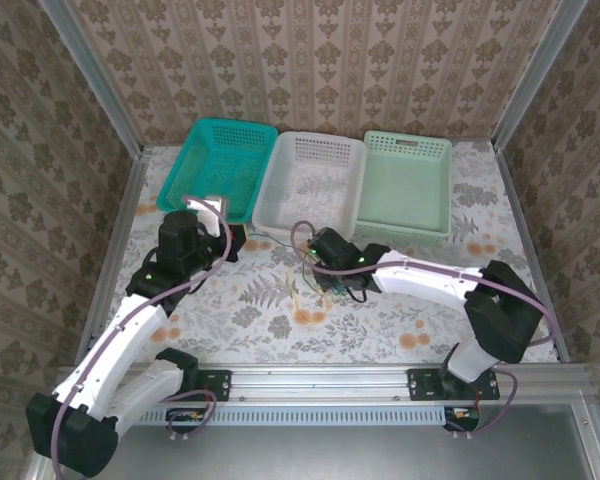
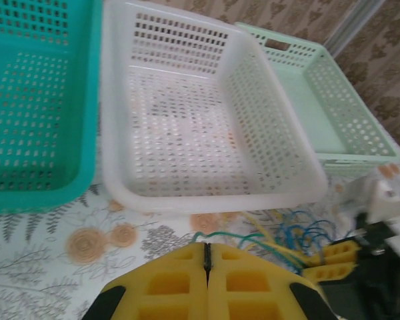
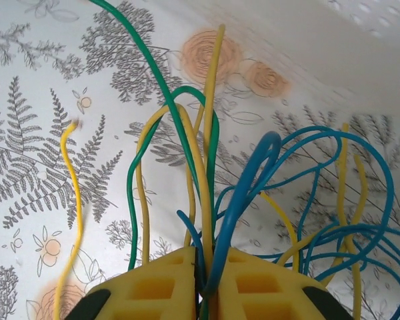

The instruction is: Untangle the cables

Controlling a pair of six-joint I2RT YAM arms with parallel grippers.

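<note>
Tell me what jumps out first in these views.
The tangle of yellow, green and blue cables, clamped in the fingers of the right gripper, just in front of the white basket. Flanking it, a teal basket on the left and a pale green basket on the right.

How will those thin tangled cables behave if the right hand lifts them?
Probably floppy but springy: the cables hold open loops. Likely light, being so thin. Crossed strands pinched in the right hand would probably rise as one clump.
</note>
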